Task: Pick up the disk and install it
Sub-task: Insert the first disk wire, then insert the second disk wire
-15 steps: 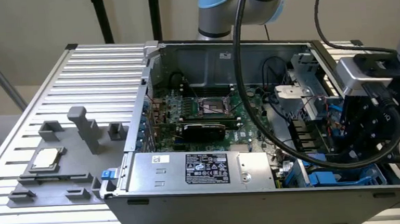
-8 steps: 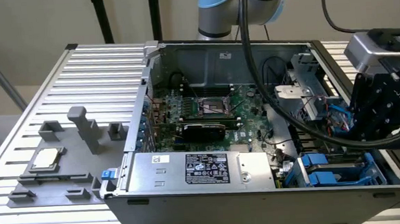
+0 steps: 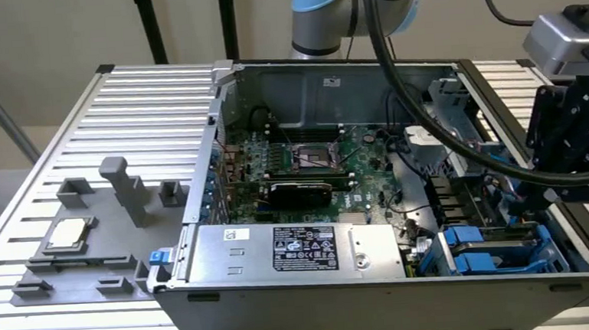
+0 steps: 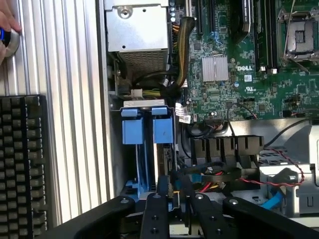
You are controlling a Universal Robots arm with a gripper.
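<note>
Claw [image 4: 172, 209] over the drive cage [image 3: 504, 248] at the case's [image 3: 385, 297] near right, disk [image 4: 164, 157] apparently seated between blue carriers (grip state impossible to tell).

The bench [image 3: 29, 181] was ribbed, pale metal with a dull sheen. The computer case [image 3: 384, 294] was matt grey sheet metal, its power supply [image 3: 290, 250] bare steel bearing a glossy black label. Drive carriers [image 4: 148, 130] were smooth blue plastic. The pincer [image 4: 174, 209] was matt black with visible screws. The motherboard [image 4: 259, 84] looked green and lacquered.
</note>
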